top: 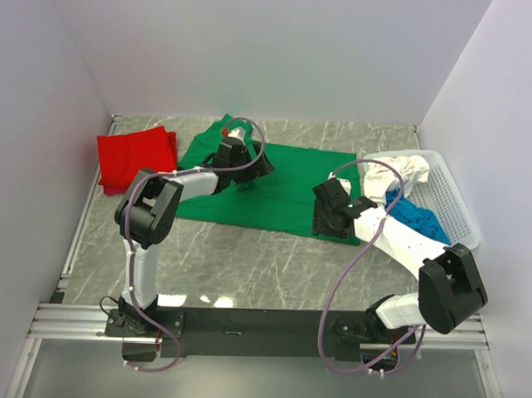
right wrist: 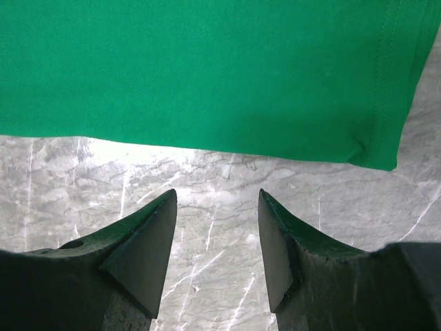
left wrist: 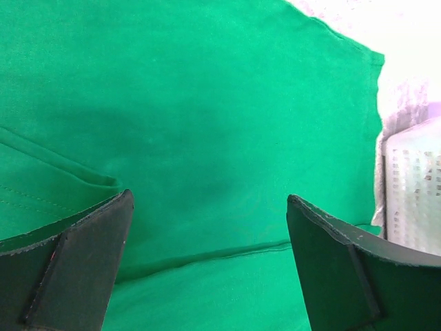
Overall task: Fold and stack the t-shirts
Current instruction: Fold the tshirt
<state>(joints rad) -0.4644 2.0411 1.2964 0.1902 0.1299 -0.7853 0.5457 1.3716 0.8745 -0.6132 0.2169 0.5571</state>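
The bright green t-shirt (top: 284, 195) lies spread flat on the middle of the table. My left gripper (top: 256, 171) hovers over its far middle, open and empty; the left wrist view shows its gripper (left wrist: 208, 197) wide open above green cloth (left wrist: 207, 103) with a fold line. My right gripper (top: 326, 223) is open and empty at the shirt's near right corner; the right wrist view shows this gripper (right wrist: 217, 193) over bare marble just short of the green hem (right wrist: 207, 69). A folded red t-shirt (top: 135, 157) lies at the far left. A white t-shirt (top: 396, 169) and a blue t-shirt (top: 416, 217) lie in the basket.
The white plastic lattice basket (top: 458, 197) stands at the right edge of the table and shows in the left wrist view (left wrist: 413, 193). White walls close in the left, back and right. The marble table (top: 246, 268) runs in front of the green shirt.
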